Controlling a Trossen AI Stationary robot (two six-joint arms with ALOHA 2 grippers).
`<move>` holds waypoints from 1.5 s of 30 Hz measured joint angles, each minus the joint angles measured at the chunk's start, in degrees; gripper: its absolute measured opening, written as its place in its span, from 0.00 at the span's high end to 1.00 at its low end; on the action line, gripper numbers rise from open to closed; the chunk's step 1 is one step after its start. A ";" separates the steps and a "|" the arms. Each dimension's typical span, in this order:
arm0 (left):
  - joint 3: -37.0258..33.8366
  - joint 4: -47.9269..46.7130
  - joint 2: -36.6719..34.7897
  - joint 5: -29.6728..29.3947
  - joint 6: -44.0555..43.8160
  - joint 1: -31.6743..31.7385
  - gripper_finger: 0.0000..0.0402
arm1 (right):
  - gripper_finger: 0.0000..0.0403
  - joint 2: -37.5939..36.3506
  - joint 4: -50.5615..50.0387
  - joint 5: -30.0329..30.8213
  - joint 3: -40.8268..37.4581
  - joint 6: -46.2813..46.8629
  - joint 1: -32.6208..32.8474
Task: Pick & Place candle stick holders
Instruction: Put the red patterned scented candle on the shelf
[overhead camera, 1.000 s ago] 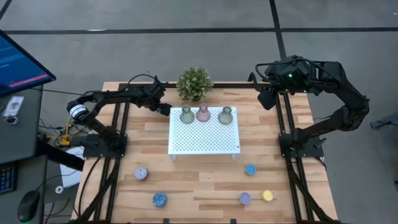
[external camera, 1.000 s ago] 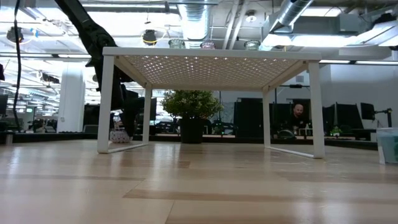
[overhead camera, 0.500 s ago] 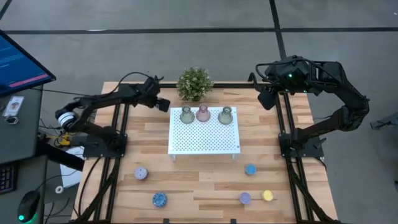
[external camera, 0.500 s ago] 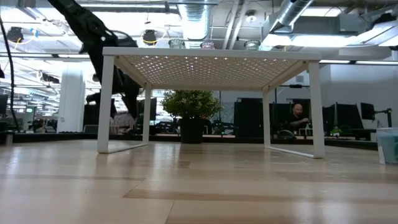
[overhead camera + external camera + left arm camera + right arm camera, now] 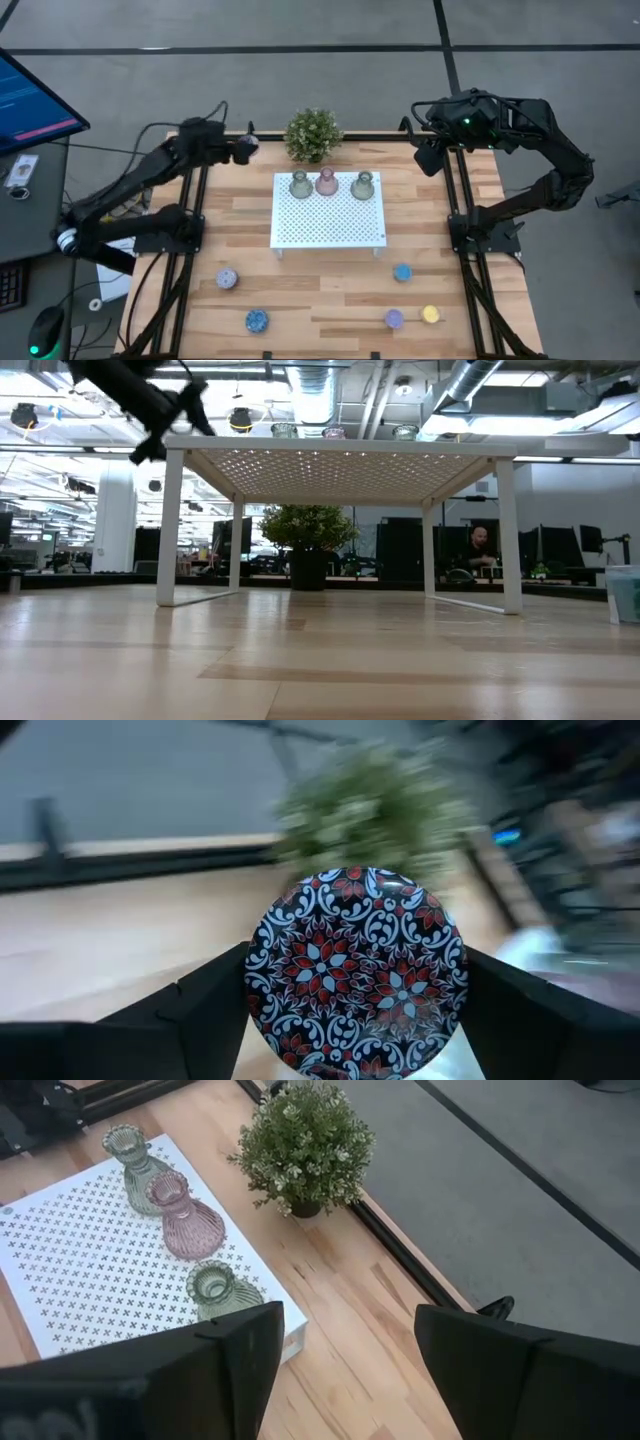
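High view: left hand (image 5: 243,148) gripped a patterned puck (image 5: 357,970), raised beside the plant (image 5: 313,133) | right hand (image 5: 428,157) open, idle | step: carrying | next: lower onto tray (image 5: 328,220) beyond it

White tray (image 5: 340,455) standing on worktop (image 5: 320,660); plant (image 5: 308,530) behind; left end effector (image 5: 165,415) at ten o'clock, raised.

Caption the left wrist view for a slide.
Left gripper holding a red, white and black floral-patterned puck, with the blurred plant behind.
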 joint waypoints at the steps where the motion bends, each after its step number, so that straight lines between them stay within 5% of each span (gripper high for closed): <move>1: 0.00 0.96 -1.73 1.56 -0.92 -0.29 0.25 | 0.46 0.00 0.07 -0.02 0.00 0.00 0.00; 9: 0.02 14.28 -10.10 8.45 -3.65 -8.36 0.25 | 0.46 0.00 0.11 -0.04 0.00 0.28 0.00; 20: 0.31 30.99 -2.60 8.18 -2.58 -28.27 0.24 | 0.46 0.00 0.11 -0.13 0.00 0.48 0.00; 34: 3.92 15.95 11.28 7.32 -3.86 -41.80 0.24 | 0.46 -0.02 -0.43 -2.55 0.00 0.47 0.00; 45: 4.08 2.40 10.65 -5.43 -2.19 -42.92 0.24 | 0.46 -0.02 -0.37 -2.99 0.00 0.44 0.00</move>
